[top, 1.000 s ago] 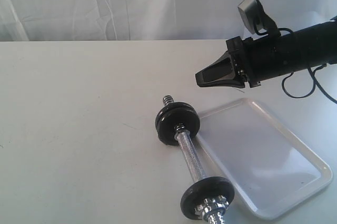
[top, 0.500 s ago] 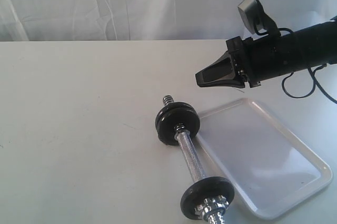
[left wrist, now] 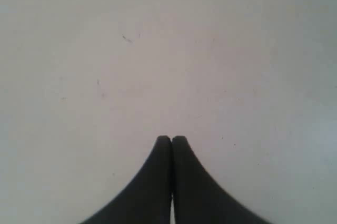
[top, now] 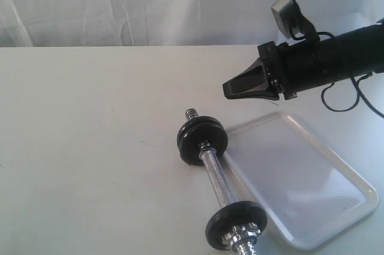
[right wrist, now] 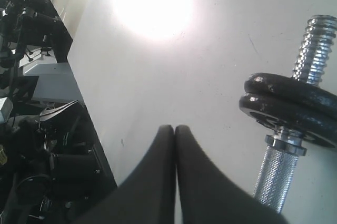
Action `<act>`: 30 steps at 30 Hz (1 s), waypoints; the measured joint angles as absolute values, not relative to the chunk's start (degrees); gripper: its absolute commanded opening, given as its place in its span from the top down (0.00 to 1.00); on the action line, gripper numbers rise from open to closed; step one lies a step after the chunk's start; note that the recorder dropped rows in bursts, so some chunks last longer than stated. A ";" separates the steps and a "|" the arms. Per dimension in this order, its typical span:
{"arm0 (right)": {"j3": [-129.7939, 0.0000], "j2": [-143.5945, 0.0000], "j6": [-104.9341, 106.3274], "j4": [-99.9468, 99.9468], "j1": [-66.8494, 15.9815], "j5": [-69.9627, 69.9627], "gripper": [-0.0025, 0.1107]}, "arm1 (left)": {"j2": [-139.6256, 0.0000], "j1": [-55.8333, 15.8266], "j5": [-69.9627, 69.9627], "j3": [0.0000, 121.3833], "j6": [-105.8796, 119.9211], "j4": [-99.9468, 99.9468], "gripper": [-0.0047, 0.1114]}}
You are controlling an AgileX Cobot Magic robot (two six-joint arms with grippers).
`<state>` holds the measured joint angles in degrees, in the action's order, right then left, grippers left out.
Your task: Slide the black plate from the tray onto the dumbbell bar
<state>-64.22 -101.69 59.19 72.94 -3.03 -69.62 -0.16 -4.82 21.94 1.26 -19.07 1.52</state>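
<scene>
**Desk:** Anything shift in the last second?

**Me:** Only my left claw, which has moved lower. My right claw (top: 227,90) hangs exactly where it was, above the tabletop (top: 90,147) just beyond the far threaded end of the dumbbell bar (top: 217,177). Its jaws are pressed together with nothing between them.

**Desk:** And the other arm?

**Me:** My left claw (left wrist: 171,138) is closed up too and empty, over bare tabletop. From its own camera I can't place it against the bar.

**Desk:** Where's the black plate?

**Me:** The tray (top: 336,238) lies alongside the bar with nothing in it. Two discs sit stacked at the bar's far end, and I take one of them to be the black plate (top: 192,141), though I can't tell which. A single disc (top: 237,222) sits at the near end.

**Desk:** So what does that mean?

**Me:** A bare tray and an idle arm read to me as the job done.
</scene>
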 measured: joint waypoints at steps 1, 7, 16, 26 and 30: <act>-64.22 -101.69 59.19 72.94 -3.03 -69.62 0.98 | -0.17 -4.82 20.75 0.96 -19.07 1.52 0.96; -64.22 -101.69 59.19 72.94 -3.03 -69.62 0.98 | -0.17 -4.82 14.40 0.25 -19.07 1.52 0.96; -64.22 -101.69 59.19 72.94 -3.03 -69.62 0.98 | -0.17 -4.82 12.78 0.25 -19.07 0.99 0.96; -64.22 -101.69 59.19 72.94 -3.03 -69.62 0.98 | -0.17 -4.82 12.78 0.25 -5.13 -1.69 0.96; -64.22 -101.69 59.19 72.94 -3.03 -69.62 0.98 | -0.17 -4.82 12.78 0.25 -4.84 -1.69 0.96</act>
